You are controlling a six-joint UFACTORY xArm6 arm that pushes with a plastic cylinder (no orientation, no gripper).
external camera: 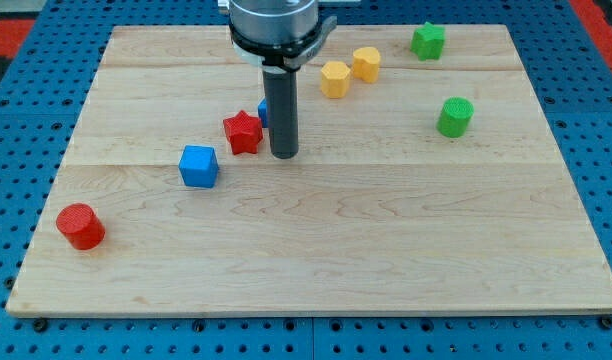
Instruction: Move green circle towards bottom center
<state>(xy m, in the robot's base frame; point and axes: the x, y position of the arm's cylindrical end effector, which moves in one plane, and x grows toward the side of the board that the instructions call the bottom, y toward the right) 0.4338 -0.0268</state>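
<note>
The green circle (454,117) is a short green cylinder at the board's right side, upper half. My tip (283,155) rests on the wooden board (316,250) left of centre, far to the left of the green circle. The tip stands just right of the red star (244,132). A blue block (263,111) is mostly hidden behind the rod.
A blue cube (198,166) lies left of the red star. A red cylinder (81,225) sits near the left edge. Two yellow blocks (335,78) (366,63) lie near the top centre. A green star-like block (428,41) sits at the top right.
</note>
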